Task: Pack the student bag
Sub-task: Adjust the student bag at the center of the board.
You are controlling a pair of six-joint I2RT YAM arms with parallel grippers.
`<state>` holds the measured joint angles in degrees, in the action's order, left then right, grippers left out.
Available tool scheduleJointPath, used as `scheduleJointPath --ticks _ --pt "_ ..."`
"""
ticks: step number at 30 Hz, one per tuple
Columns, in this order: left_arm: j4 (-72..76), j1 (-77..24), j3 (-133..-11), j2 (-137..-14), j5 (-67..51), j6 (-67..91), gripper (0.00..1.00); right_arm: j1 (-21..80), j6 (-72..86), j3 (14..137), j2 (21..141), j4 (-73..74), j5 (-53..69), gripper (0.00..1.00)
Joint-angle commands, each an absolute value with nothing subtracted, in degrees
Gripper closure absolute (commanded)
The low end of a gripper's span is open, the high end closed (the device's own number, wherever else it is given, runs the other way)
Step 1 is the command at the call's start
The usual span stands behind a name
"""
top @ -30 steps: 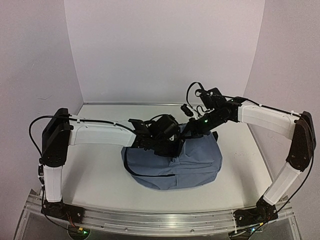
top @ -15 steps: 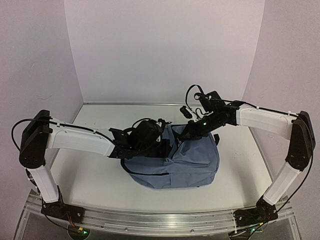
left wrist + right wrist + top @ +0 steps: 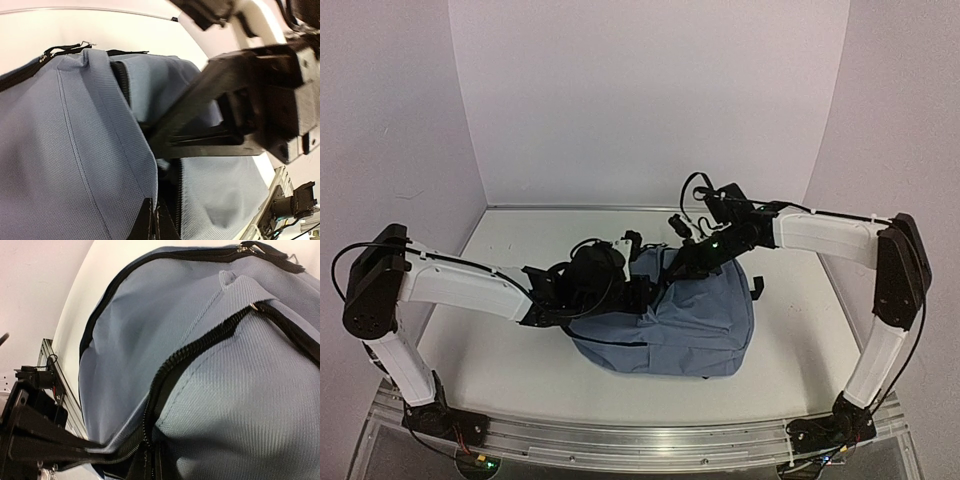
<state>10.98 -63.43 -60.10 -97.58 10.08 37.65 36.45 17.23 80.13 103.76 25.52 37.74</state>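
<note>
Item: student bag (image 3: 670,325), mid-table. Soft, light, slumping fabric. I judge it best taken by the zipper rim (loose cloth would likely slide). Left gripper (image 3: 151,221) is pinched tight on that rim at the bag's 11 o'clock, right gripper (image 3: 149,462) likewise at 12. Interior hidden; contents unknown.

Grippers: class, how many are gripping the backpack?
2. The left gripper pinches the student bag by its zipper on the left side; the right gripper pinches its zipper edge further back.
</note>
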Motion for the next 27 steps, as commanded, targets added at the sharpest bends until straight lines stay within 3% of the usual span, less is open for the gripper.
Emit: scheduleJointPath --ticks 1,6,9,12,18,23,27 --pt "16.03 -63.55 -61.77 -94.48 9.11 34.80 1.00 37.10 21.27 84.61 108.05 20.49 40.20 0.98" --pt "9.42 -63.46 -63.02 -92.41 10.04 34.77 1.00 37.03 19.42 85.99 107.48 20.74 40.72 0.67" --pt "5.34 -63.45 -63.60 -91.41 9.99 34.64 0.99 35.92 17.22 87.02 104.09 21.57 40.09 0.43" --pt "1.80 -63.24 -63.53 -90.13 9.87 34.79 0.90 33.37 14.31 89.19 101.58 23.83 39.29 0.25" --pt "1.25 -63.26 -58.37 -84.14 9.48 38.94 0.40 29.63 3.34 91.60 100.49 30.19 30.34 0.12" --pt "0.41 -63.85 -50.62 -78.49 6.13 44.02 0.28 27.59 -3.13 91.01 103.39 34.19 28.25 0.10" --pt "-4.51 -66.99 -44.99 -74.52 6.95 49.00 0.26 25.05 -4.93 90.53 106.01 35.22 28.48 0.10"
